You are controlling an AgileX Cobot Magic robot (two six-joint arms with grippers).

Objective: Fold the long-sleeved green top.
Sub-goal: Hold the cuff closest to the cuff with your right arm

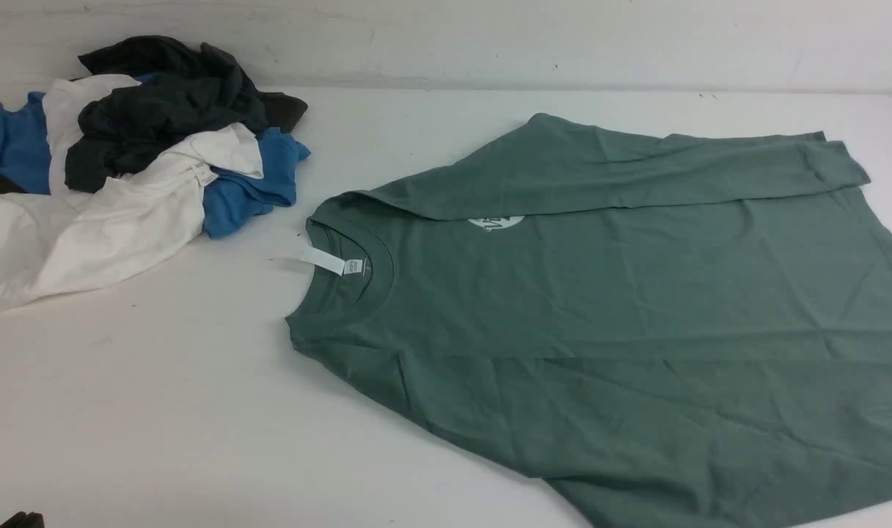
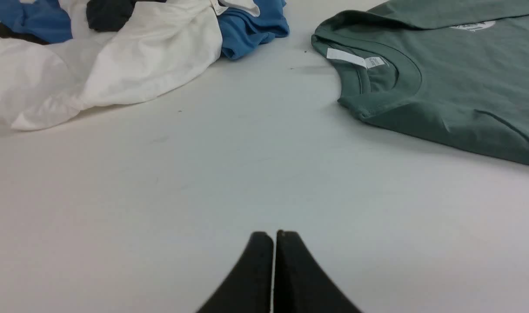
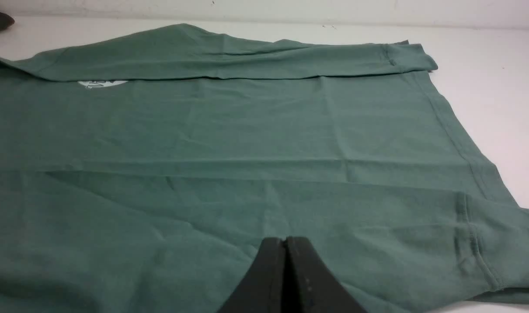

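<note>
The muted sage-green cotton long-sleeved top [image 1: 637, 308] lies spread on the white table [image 1: 160, 403], right of the middle, collar and white neck tag [image 1: 321, 260] pointing left. Its far sleeve [image 1: 637, 169] is laid across the chest, half covering the small white round print [image 1: 495, 222]. The left gripper [image 2: 273, 234] hangs over bare table with its jaws pressed together, holding nothing. The right gripper [image 3: 285, 239] is likewise clenched and empty, well above the near part of the cloth. I'd worry that going down like that would only shove and ruck the fabric. A pinch catching just one layer could drag the sleeve out again. The left arm might also snag the heap of black, blue and white garments [image 1: 123, 147] near the collar.
</note>
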